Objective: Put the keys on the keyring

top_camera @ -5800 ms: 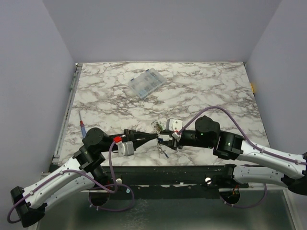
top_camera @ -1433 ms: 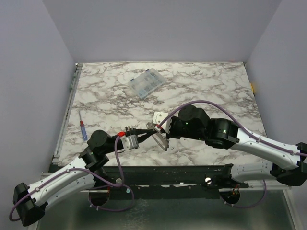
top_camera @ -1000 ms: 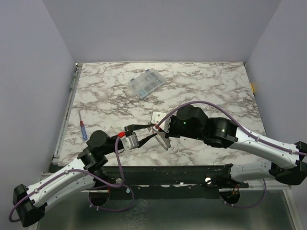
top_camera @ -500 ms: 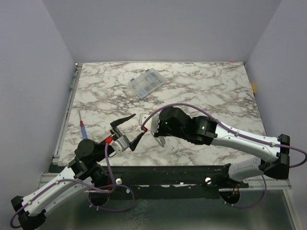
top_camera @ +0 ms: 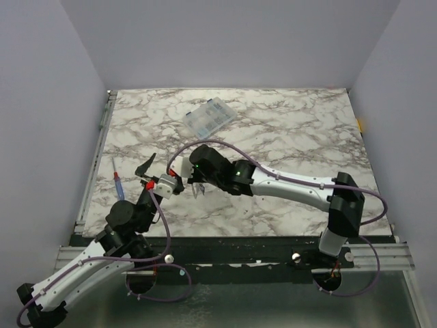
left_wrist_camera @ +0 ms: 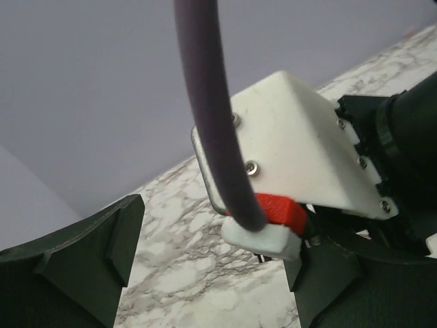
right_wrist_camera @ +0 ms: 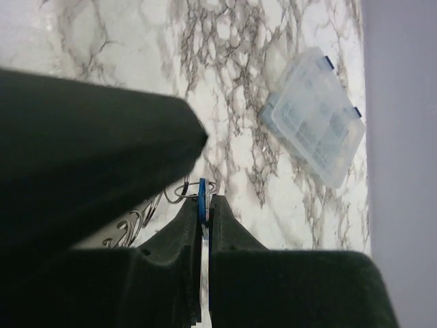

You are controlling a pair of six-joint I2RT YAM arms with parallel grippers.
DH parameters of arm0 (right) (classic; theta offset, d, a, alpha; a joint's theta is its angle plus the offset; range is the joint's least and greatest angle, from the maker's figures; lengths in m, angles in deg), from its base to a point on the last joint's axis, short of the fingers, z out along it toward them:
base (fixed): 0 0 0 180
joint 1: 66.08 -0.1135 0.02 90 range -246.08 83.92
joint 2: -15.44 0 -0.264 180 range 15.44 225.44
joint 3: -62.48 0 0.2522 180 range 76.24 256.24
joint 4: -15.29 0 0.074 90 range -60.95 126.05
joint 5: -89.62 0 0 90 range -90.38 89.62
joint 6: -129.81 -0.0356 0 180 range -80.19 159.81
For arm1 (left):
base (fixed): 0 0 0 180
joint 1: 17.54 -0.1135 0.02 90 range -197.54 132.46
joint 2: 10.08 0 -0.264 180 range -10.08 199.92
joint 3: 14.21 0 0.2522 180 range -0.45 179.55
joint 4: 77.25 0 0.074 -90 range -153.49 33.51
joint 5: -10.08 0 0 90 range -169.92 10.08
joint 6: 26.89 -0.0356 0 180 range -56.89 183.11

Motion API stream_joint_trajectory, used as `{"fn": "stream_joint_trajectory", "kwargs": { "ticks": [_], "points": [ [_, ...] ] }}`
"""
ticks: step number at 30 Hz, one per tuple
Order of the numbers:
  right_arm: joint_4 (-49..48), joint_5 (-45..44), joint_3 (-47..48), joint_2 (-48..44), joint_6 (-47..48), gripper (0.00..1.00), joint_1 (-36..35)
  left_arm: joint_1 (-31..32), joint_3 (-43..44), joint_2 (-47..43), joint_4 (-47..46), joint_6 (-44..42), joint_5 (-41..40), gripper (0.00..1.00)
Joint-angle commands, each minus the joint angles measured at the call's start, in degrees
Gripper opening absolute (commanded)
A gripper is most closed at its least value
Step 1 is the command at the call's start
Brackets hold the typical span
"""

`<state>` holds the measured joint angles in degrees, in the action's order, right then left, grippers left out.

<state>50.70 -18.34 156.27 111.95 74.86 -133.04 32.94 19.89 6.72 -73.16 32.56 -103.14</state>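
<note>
White arms (top_camera: 293,186) carry black joints (top_camera: 345,205), purple cables (left_wrist_camera: 208,102) and screwed white wrist blocks (left_wrist_camera: 300,150).

No legible text, no labels, brand names, numbers or signs readable in any view.

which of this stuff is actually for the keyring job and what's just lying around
For the job: small blue-headed key, pinched in the right gripper; thin wire loops beside it, likely the keyring.
Lying about: clear plastic compartment box; red-and-blue screwdriver at the left edge of the marbled table.
</note>
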Motion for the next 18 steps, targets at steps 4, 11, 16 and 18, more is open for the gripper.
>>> {"fn": "stream_joint_trajectory", "kwargs": {
  "ticks": [4,11,16,18],
  "points": [
    [-5.4,-0.3,10.2,12.8,1.8,0.01,2.7,-2.2,0.2,-4.6,-6.5,0.0,-16.3,0.83],
    [-4.9,-1.6,1.8,15.0,-5.4,0.00,6.3,-4.7,0.0,-4.4,-6.7,1.2,-14.2,0.82],
    [-1.9,0.5,-5.4,14.0,-9.2,0.01,8.6,-7.3,0.2,-3.0,-6.7,2.7,-10.9,0.82],
    [-0.5,0.3,-7.4,14.1,-9.5,0.01,8.9,-8.4,0.1,-2.6,-6.7,3.3,-9.9,0.82]
  ]
}}
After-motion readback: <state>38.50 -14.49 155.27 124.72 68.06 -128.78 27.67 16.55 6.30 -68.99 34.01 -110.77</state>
